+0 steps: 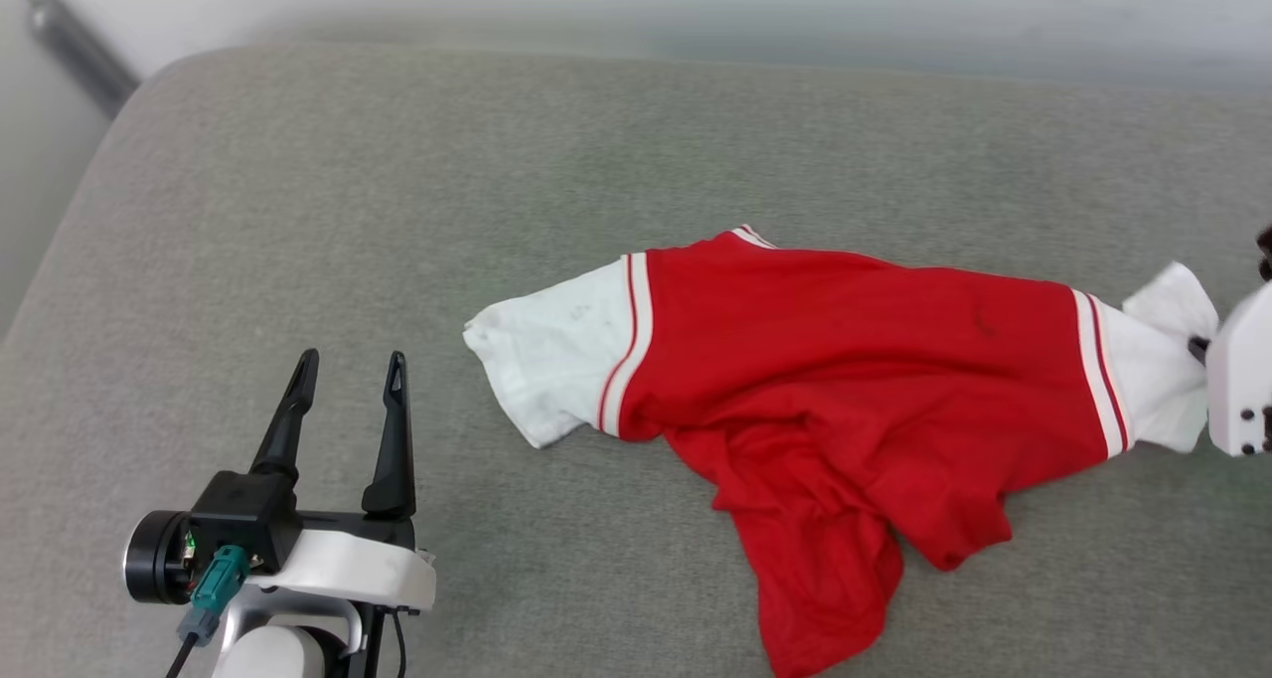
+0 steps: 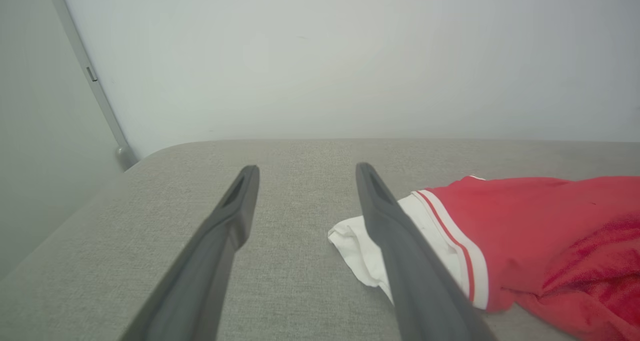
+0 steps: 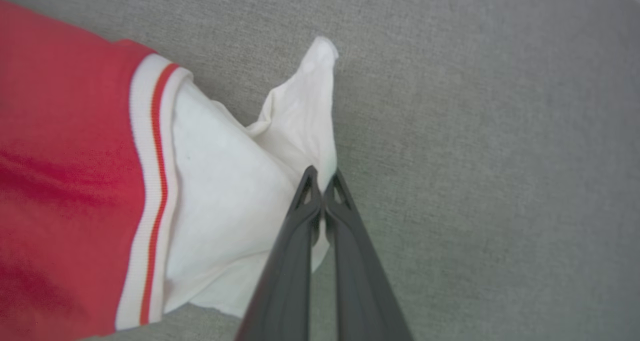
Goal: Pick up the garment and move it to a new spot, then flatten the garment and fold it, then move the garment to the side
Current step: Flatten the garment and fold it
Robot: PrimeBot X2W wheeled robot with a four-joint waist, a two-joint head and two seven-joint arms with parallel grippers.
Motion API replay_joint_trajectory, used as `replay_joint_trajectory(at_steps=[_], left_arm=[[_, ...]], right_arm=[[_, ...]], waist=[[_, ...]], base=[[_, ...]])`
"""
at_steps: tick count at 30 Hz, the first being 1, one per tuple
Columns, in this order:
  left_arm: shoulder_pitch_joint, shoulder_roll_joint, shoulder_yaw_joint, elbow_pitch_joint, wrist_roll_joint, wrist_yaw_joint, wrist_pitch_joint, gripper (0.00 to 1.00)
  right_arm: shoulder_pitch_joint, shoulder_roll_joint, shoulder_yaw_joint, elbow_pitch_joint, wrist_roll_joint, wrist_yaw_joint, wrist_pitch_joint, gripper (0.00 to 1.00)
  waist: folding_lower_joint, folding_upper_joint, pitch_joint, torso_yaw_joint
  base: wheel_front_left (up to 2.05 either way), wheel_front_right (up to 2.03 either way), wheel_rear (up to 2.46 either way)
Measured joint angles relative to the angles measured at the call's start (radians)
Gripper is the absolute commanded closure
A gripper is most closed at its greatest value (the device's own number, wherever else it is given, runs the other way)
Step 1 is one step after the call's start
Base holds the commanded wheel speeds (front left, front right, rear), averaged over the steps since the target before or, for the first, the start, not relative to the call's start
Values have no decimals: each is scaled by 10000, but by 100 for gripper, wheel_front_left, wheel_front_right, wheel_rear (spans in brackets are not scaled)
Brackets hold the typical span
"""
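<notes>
The garment (image 1: pixel 845 360), a red jersey T-shirt with white sleeves and red-and-white stripe trim, lies stretched sideways on the grey cushion, plain red side up and its lower part bunched toward me. My right gripper (image 3: pixel 322 176) is shut on the edge of the right white sleeve (image 3: pixel 235 206); in the head view its pale body sits at the right edge (image 1: pixel 1197 345). My left gripper (image 1: pixel 348 375) stands open at the lower left, apart from the left white sleeve (image 1: pixel 547 360). The left wrist view shows that sleeve (image 2: pixel 360 246) just beyond the right-hand finger (image 2: pixel 395 231).
The grey fabric cushion (image 1: pixel 397 211) spreads wide to the left and behind the shirt. A pale wall (image 2: pixel 350 56) rises behind it, with a grey strip (image 2: pixel 95 81) running down the wall's left side. The cushion's left edge curves down near my left arm.
</notes>
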Motion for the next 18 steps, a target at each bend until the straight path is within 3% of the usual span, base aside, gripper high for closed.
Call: replay_joint_trajectory(at_steps=[12,13,14,15,18], left_arm=[[83,178,13,-38,-52,79,153,0],[83,186,4,-38,-67,84,182,0],[82,198,-15,-29,-94,84,199,0],[82,201,-31,-15,-96,84,230,0],[84,240,-40,6,-115,88,291,0]], right_arm=[[1386,253,-1879,1446,-1035,0,-1335,100],[1501,385,-1985,1570,-1108,0,-1409,81],[1569,514,-2100,1668,-1160,0,-1509,21],[1575,600,-2245,1787,-1225,0,-1584,0],[1602,826,-2487,1988,-1565,-2,-1990,0]], waist=[[0,0,-190,-776],[0,0,-195,-799],[0,0,-212,-819],[0,0,-237,-843],[0,0,-340,-930]], base=[[0,0,0],[0,0,0],[0,0,0],[0,0,0],[0,0,0]])
